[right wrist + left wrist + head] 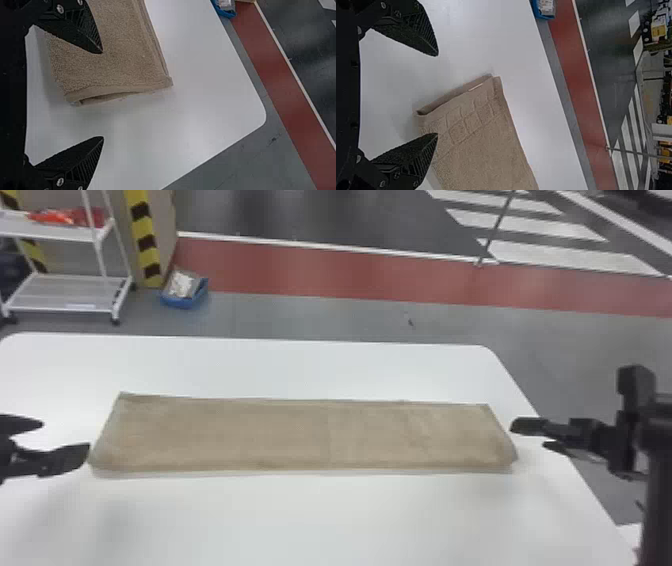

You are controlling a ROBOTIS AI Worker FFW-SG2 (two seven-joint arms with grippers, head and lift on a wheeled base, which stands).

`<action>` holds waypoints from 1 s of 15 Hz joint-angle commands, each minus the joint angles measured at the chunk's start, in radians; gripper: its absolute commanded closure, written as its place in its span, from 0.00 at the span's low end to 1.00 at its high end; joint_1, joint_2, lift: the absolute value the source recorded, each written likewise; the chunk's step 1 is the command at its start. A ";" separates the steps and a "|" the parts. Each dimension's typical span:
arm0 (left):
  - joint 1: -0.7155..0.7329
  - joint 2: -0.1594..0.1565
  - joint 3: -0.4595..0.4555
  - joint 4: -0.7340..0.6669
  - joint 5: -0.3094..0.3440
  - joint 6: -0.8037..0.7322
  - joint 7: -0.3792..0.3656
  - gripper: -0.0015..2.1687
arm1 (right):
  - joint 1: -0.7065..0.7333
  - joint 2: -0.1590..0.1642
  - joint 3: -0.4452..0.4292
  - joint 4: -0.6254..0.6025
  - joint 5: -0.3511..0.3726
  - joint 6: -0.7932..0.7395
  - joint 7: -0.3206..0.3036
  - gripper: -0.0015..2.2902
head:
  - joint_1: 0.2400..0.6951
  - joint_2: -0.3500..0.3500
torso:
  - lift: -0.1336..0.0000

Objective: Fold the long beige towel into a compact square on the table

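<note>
We see a long beige towel lying flat on the white table. It runs from side to side like a wide strip, with one end near our left claw and the other end near our right claw. Our left claw is wide, with a big gap between its two black fingers, and it holds nothing. Our right claw is wide too, and it has nothing in it. In our left wrist view, one finger shows in front of the towel's edge, but we cannot tell if they touch. There we see a pattern of squares near the towel's end, and a tiny white tag by the edge. The towel is in layers, and they part a little at that end. In our right wrist view, the layers at the other end part a little too, and one finger shows in front of the cloth. Past the table, on the floor, we see a blue box with something pale in it. Near it are a post with yellow and black stripes and a white cart with red things on its shelf. A wide red band runs across the floor, with white stripes beyond it.
</note>
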 commanded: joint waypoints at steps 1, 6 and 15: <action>0.003 -0.001 -0.001 -0.001 0.000 0.000 -0.002 0.09 | 0.002 0.000 0.000 0.000 0.000 0.002 0.000 0.05 | 1.00 0.20 | 0.07; 0.004 -0.001 -0.006 -0.012 -0.005 0.003 -0.005 0.09 | 0.000 0.000 0.000 0.000 0.000 -0.001 0.000 0.05 | 1.00 0.19 | 0.07; 0.004 -0.004 -0.013 -0.012 -0.011 0.006 -0.002 0.09 | -0.009 0.000 0.003 0.001 0.000 -0.010 0.000 0.05 | 1.00 0.19 | 0.07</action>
